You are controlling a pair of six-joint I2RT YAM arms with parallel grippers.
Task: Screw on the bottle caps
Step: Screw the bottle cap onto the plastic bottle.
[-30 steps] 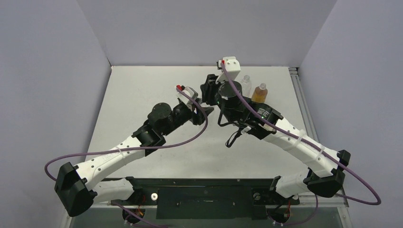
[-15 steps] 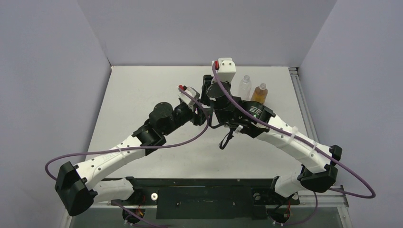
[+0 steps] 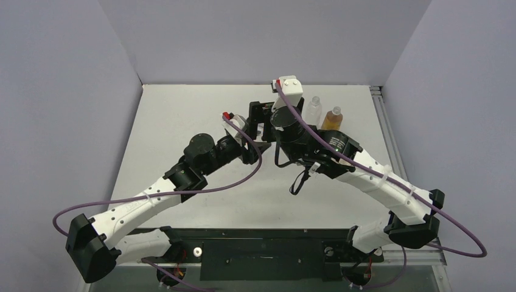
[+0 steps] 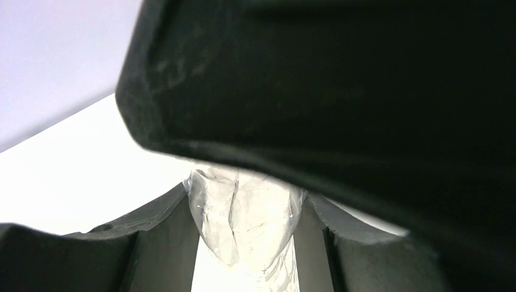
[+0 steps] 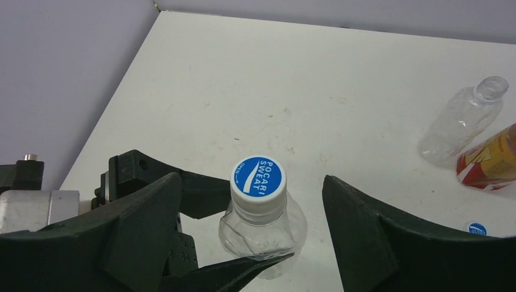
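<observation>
1. Over the last second your right gripper (image 5: pixel 252 185) has let go: its jaws now stand wide apart on either side of the blue-and-white cap (image 5: pixel 258 177), touching nothing.
2. That cap sits square on the neck of the clear bottle (image 5: pixel 263 228) near the middle of the tabletop (image 5: pixel 304 79). It looks threaded on, but you cannot tell from here whether it is tight.
3. Your left gripper (image 4: pixel 246 243) has its jaws closed on this bottle's body, holding it upright.
4. One cap appears done, so more than half the job is probably left.
5. In the right wrist view, the open clear bottle (image 5: pixel 465 118) stands at 2 o'clock from the held one, its neck bare.
6. The amber bottle (image 5: pixel 490 164) is just beside it; its top is cut off, so its cap is unknown.
7. A loose blue cap (image 5: pixel 477 229) lies at 3 o'clock, ready to be picked up.
</observation>
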